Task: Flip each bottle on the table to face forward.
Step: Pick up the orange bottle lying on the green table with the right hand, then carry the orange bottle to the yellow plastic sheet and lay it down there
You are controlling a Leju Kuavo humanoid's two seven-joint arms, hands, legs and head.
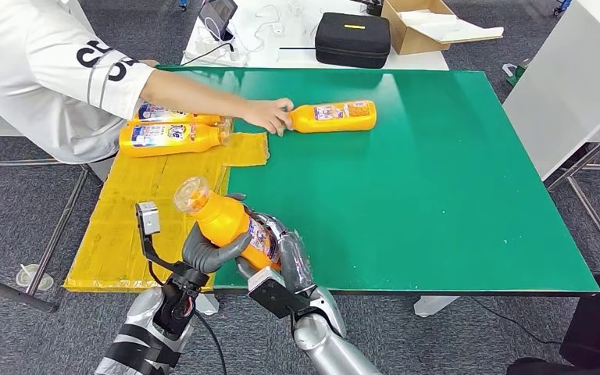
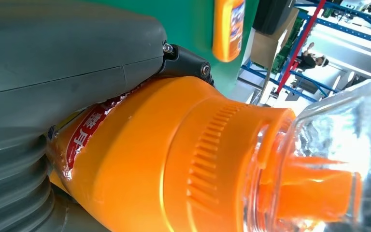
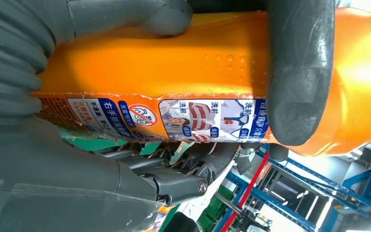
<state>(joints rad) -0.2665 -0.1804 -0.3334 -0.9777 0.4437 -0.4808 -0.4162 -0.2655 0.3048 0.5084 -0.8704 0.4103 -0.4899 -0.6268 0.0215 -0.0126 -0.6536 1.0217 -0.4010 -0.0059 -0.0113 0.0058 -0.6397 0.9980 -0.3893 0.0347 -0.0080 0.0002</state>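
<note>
At the near edge of the green tabletop (image 1: 453, 195), both hands clasped one orange bottle (image 1: 226, 220), tilted with its clear cap up: the left hand (image 1: 203, 251) wrapped round it from below, the right hand (image 1: 285, 254) clamped on its labelled body. Farther off, two more bottles (image 1: 173, 131) lay on yellow cardboard (image 1: 133, 219) near the left edge. Toward the far edge, a person's hand (image 1: 267, 115) touched a fourth lying bottle (image 1: 334, 116). Beyond the tabletop sat a black case (image 1: 351, 39) and an open cardboard box (image 1: 422, 25), its contents unclear.

Grey carpet floor (image 1: 16, 211), white desk (image 1: 281, 47), blue racking (image 3: 290, 193) behind.
</note>
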